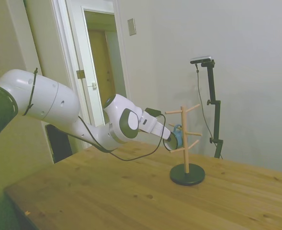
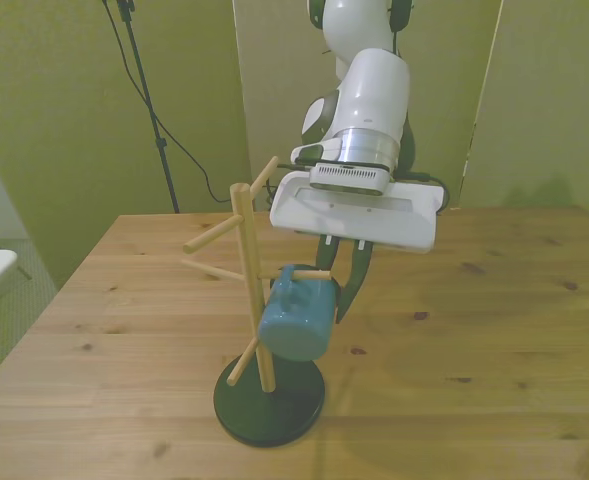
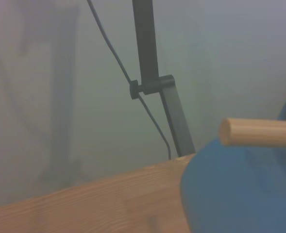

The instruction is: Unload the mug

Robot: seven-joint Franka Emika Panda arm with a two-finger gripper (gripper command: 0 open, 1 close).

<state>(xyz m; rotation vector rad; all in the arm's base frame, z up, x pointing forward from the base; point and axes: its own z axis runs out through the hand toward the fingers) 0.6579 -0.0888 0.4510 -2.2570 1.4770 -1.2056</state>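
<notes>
The mug point(image 2: 299, 314) hung by its handle on a wooden peg of the peg stand point(image 2: 251, 290), tilted, directly below the tool's white body and level with its fingertips. In the side view the mug point(image 1: 177, 136) showed only as a blue patch just past the tool's tip, against the stand's upright post point(image 1: 184, 139). The tool point(image 2: 342, 283) pointed down with its dark fingers point(image 2: 358, 270) parted, one on either side of the mug's far edge; whether they pressed the mug or merely stood beside it could not be told. From the wrist view the mug point(image 3: 240, 194) filled the near corner as a blurred blue mass, with a peg end point(image 3: 257, 132) lying across it.

The stand's round dark base point(image 2: 271, 402) sat on the desk point(image 2: 494, 360) below and a little nearer the camera than the tool. Other pegs branched out from the post on the side away from the tool, all bare.
</notes>
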